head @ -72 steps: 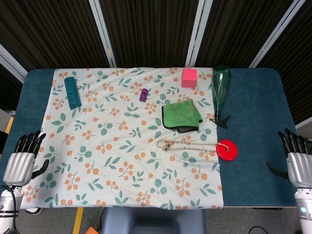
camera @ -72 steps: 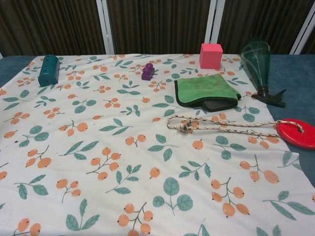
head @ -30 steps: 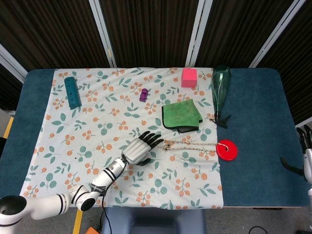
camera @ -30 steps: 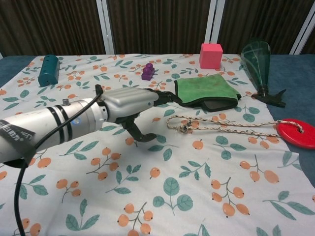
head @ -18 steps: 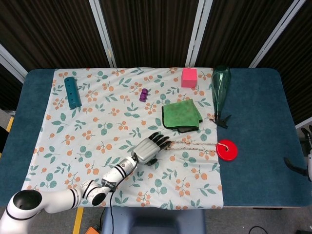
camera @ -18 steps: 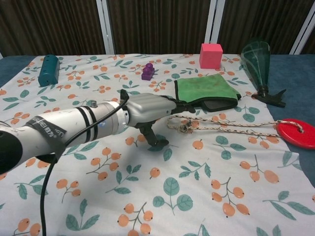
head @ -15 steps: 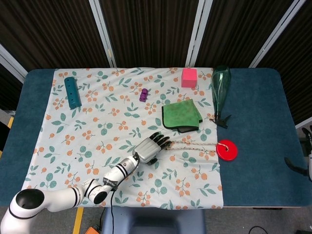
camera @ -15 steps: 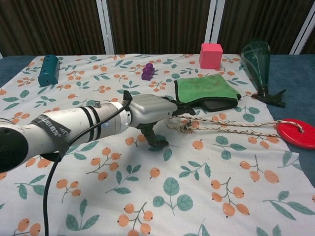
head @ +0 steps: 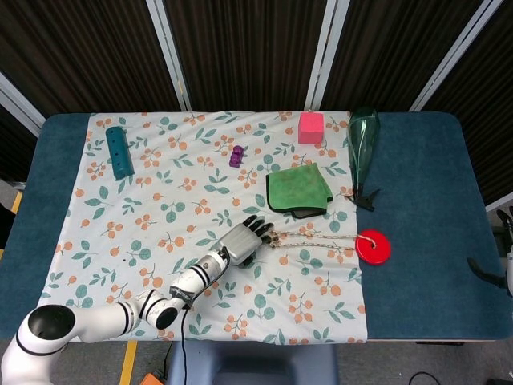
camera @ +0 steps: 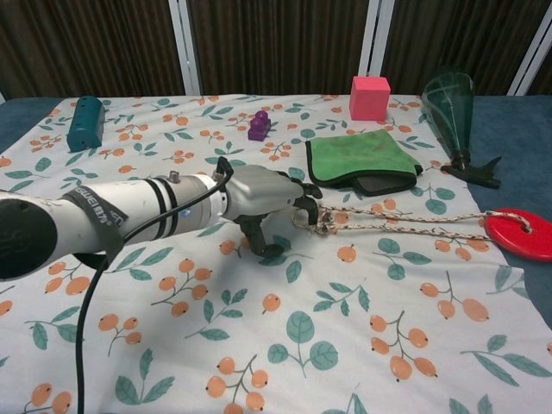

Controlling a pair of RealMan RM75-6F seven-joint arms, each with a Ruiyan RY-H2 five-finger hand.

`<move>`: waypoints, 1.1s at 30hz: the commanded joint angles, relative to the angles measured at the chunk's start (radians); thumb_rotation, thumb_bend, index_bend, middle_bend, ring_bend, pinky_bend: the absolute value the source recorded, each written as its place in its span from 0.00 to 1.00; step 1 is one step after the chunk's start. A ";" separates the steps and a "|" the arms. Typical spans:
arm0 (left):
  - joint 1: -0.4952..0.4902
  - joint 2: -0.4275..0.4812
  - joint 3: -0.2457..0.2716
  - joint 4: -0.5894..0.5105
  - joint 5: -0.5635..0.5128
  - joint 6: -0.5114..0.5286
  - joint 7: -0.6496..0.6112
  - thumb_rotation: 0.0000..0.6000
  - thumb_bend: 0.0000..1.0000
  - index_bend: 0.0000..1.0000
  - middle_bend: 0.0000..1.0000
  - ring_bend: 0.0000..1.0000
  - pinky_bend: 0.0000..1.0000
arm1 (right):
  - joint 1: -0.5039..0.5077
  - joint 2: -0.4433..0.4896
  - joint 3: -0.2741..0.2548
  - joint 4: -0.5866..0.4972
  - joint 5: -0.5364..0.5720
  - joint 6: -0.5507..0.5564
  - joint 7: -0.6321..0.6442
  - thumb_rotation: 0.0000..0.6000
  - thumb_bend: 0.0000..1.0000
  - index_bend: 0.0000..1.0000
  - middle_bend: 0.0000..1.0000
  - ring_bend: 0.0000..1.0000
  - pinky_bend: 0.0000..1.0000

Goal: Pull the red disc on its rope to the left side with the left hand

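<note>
Left hand [camera: 263,197] is sitting at the knotted free end of the rope [camera: 405,228], fingers curling down over the knot; whether it's actually gripping yet, I cannot tell, since the fingertips are hiding the contact in both views. Red disc [head: 373,245] is lying flat at the right edge of the floral cloth [head: 160,265], half onto the blue table [head: 425,208], rope running left from it to the hand.

Judging the step in hand as securing the rope end. To do it well: close fully on the knot so it's not slipping through, then drag low and straight left along the cloth, taking up the slack before the disc starts sliding.

Right hand [head: 505,265] is barely showing at the far right edge of the head view; state unclear.

Nearby: green cloth [camera: 362,160] over a dark flat item just beyond the rope, so keep the pull line near of it. Green glass funnel-shaped piece [camera: 454,112] is lying right of that, pink cube [camera: 369,97] and purple toy [camera: 258,126] further back, teal block [camera: 85,122] far left. Leftward path across the cloth looks unobstructed.
</note>
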 commanded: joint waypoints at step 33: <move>0.204 0.407 0.132 -0.316 -0.090 0.388 0.092 1.00 0.78 0.86 0.02 0.00 0.08 | 0.025 -0.005 0.005 -0.045 -0.003 -0.013 -0.067 1.00 0.34 0.00 0.00 0.00 0.00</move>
